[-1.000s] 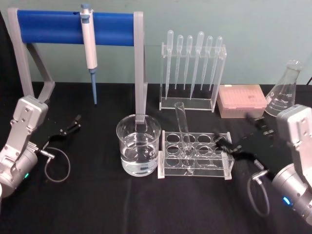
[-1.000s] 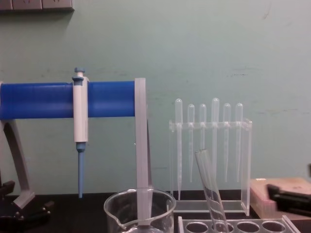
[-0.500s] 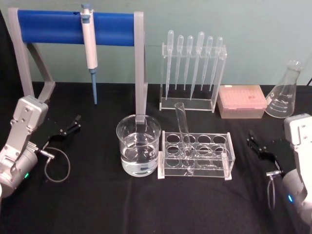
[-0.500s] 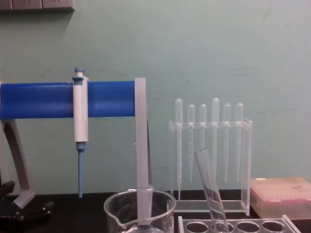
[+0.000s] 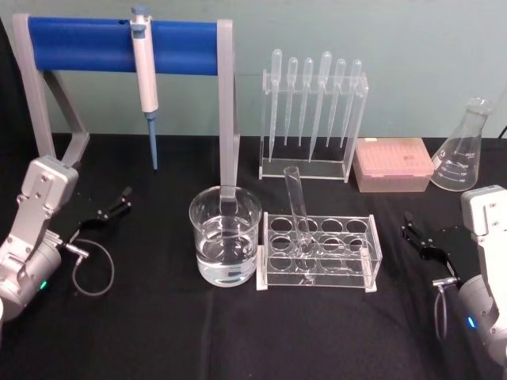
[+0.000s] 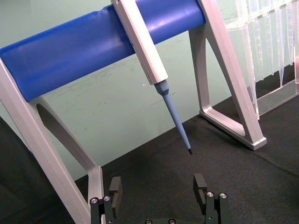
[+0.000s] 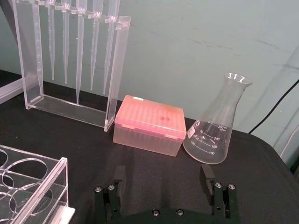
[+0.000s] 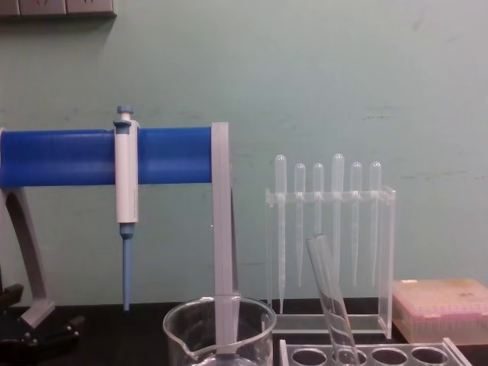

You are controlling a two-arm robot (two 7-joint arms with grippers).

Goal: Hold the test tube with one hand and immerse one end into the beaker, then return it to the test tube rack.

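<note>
Glass test tube leans in rack mid-table by beaker; right gripper and left gripper both open, empty, near table edges; I'd risk tipping it w/ off-center grab.

flask graduations read 250 ml, 200, 150, 100

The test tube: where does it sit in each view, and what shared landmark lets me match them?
Head view: test tube leans in the clear rack, right of the beaker.
Chest view: test tube rises tilted from the rack at lower right of centre.
Left wrist view: not in it.
Right wrist view: not in it; a corner of the rack is.
Shared landmark: the pipette stand behind, in all four.
</note>
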